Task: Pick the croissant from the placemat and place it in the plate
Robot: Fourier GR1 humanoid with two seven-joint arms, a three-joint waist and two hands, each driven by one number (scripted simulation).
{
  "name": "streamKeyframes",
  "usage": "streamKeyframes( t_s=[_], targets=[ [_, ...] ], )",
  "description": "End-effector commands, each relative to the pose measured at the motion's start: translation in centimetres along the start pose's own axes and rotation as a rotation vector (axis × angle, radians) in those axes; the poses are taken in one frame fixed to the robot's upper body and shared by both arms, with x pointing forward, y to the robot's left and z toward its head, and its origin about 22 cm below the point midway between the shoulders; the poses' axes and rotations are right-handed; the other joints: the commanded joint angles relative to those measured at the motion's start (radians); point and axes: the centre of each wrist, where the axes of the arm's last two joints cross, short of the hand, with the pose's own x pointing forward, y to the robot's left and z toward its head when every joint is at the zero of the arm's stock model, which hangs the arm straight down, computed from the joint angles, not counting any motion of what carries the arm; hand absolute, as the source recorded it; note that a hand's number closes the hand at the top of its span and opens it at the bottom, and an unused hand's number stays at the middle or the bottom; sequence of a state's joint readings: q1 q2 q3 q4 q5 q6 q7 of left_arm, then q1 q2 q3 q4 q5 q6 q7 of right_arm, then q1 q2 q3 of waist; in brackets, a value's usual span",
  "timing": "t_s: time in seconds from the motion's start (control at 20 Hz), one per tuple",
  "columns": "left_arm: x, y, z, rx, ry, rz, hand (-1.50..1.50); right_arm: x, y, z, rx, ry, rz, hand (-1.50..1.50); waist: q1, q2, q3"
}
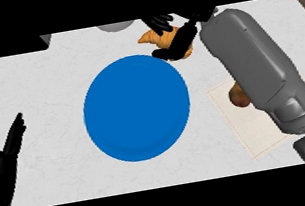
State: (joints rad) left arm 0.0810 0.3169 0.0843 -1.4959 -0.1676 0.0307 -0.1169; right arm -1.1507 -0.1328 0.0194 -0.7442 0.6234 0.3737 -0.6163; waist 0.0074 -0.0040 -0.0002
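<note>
The left hand (2, 173) is seen resting open, fingers straight, on the worktop (42, 93). The plate (139, 127) lies just left of and nearer than the right hand (183, 36), which is curled round an orange thing judged to be the croissant (149, 38). It is judged light, soft and flaky, and best held across its thick middle.

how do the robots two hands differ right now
The left hand rests at the view's lower left with straight fingers, holding nothing; the right hand reaches past the blue plate's far rim, fingers curled round an orange item. The left hand sits well clear of the plate; the right hand is just beyond it. Both hands are black.
</note>
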Motion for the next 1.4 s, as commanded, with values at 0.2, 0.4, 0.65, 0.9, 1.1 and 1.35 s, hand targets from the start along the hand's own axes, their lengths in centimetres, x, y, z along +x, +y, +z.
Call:
streamKeyframes(
  t_s=[0.2,0.4,0.65,0.9,1.1,1.35],
  targets=[
    [0.5,-0.5,0.2,-0.017,-0.013,-0.017,0.0,2.3,7.9,-3.3,0.192,0.041,0.003,1.5,0.008,0.002,0.0],
    [-1.3,0.3,1.0,-0.004,-0.021,-0.004,0.0,2.2,10.7,-3.3,0.204,0.076,0.004,1.5,0.022,0.006,0.0],
    [0.9,-0.1,-1.3,-0.012,-0.018,-0.004,0.0,0.7,12.8,-2.1,0.2,0.214,-0.185,1.5,0.04,0.011,0.0],
    [0.1,-1.6,-1.3,-0.023,-0.018,0.009,0.0,2.0,14.0,-3.7,0.212,0.305,-0.132,-1.5,0.038,0.011,0.0],
    [0.7,-1.2,-0.6,-0.004,-0.029,0.006,0.0,2.1,15.9,-2.4,0.131,0.249,-0.222,-1.5,0.027,0.008,0.0],
    [0.8,-0.8,-0.7,-0.02,-0.028,0.005,0.0,0.8,13.0,-2.4,-0.096,0.256,-0.407,-1.5,0.032,0.011,0.001]
  ],
)
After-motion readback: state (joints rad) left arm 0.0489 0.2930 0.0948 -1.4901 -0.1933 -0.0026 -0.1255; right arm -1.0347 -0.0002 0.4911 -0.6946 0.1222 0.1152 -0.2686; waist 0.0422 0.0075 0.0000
